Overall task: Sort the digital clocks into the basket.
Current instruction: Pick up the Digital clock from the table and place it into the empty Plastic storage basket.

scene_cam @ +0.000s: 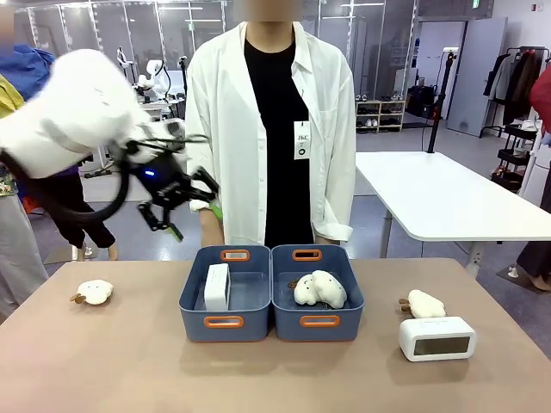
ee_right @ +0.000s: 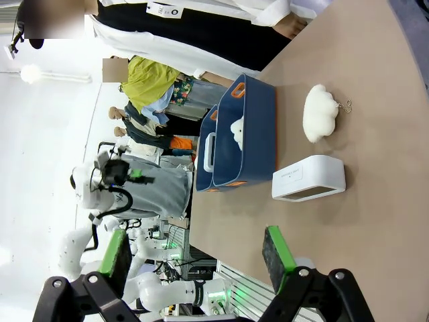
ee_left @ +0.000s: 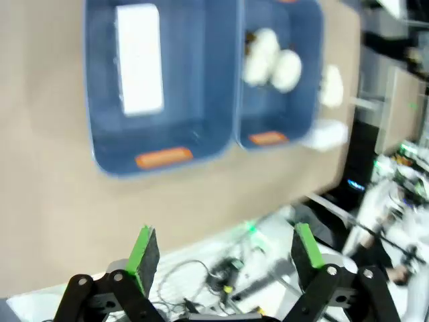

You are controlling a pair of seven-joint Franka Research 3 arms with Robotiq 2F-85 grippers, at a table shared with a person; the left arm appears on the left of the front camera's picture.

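Clocks (scene_cam: 436, 338) we see are white, rounded; one in the basket (scene_cam: 196, 320), one on the table (scene_cam: 129, 361); left hand (ee_left: 224, 248), right hand (ee_right: 196, 255) spread wide.

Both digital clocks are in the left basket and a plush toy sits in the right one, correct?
No. One digital clock is in the left basket; the second clock lies on the table, right of the baskets, as the front view shows. The plush toy is in the right basket.
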